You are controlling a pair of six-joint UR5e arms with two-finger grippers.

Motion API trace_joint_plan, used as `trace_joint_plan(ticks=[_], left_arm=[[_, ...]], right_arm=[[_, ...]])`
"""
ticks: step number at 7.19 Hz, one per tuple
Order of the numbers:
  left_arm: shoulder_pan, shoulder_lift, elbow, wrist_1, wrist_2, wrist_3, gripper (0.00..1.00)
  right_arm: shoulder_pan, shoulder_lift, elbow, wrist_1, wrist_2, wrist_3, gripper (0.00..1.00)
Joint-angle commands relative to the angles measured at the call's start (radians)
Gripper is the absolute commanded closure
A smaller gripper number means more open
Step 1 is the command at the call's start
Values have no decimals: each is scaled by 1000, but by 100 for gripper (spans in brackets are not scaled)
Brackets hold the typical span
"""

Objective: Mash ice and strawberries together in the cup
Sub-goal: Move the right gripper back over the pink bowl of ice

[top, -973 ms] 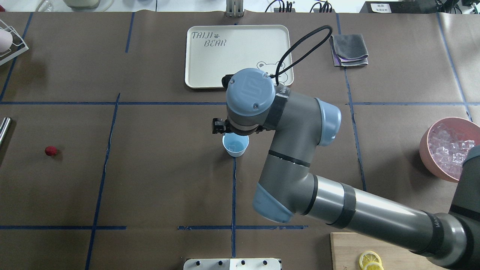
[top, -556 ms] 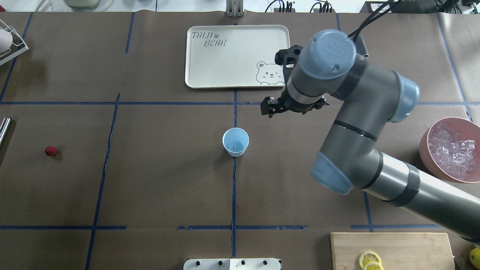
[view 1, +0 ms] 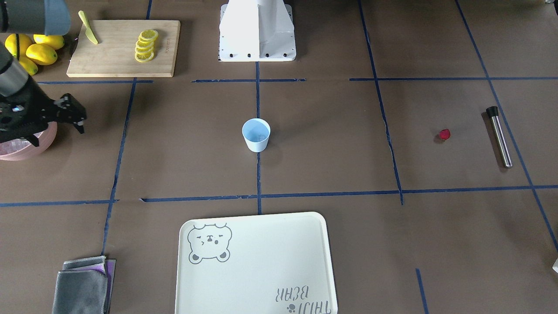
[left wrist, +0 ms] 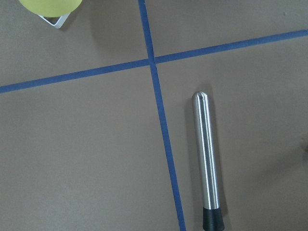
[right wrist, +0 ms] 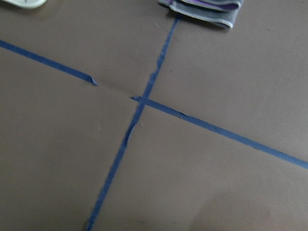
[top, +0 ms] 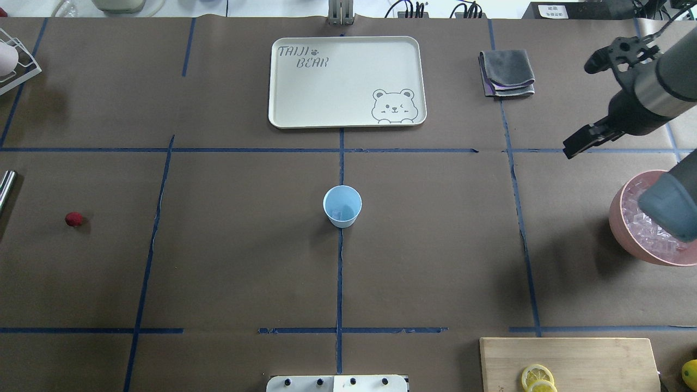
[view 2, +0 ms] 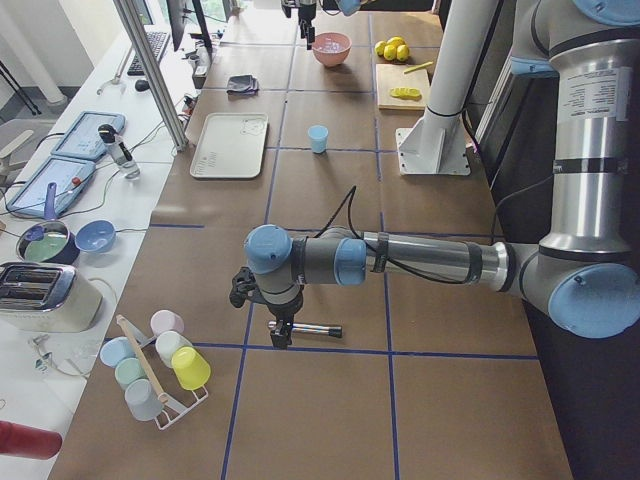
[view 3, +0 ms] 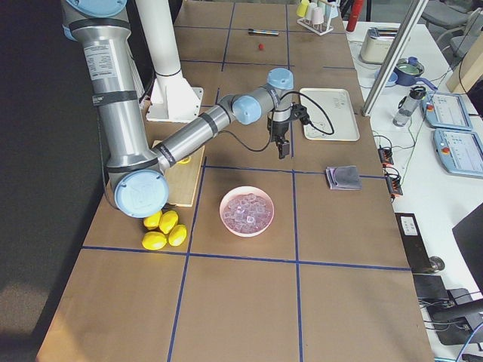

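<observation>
Strawberry (top: 73,219) looks soft, slick, light; I'd pinch its sides gently. Right gripper (view 1: 57,134) gapes empty; left gripper (view 2: 283,338), likewise.

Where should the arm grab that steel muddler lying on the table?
Probably grip the steel muddler mid-shaft from straight above, closing across its width: it lies flat, a slim round rod with bare table along both long sides.

The cup (top: 342,206) stands upright, strawberry (top: 73,219) well apart leftward.
</observation>
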Motion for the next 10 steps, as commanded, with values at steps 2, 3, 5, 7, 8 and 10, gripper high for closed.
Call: trace_joint_plan(ticks=[2,3,5,7,8,10], left_arm=[[0,0,-7,0,0,0,0],[1,0,-7,0,0,0,0],[1,-2,-7,-2,0,2,0],[0,0,-7,0,0,2,0],[0,-2,-7,-2,0,2,0],[0,-2,-7,-2,0,2,0]], right_arm=[[46,-309,10,328,52,-94,3],[46,-358,12,350,41,-99,10],[45,-421,-40,476,43,-106,10],[42,-420,-104,551,47,-92,14],[40,-420,-106,553,49,-71,16],[29,-420,-105,553,56,-54,19]])
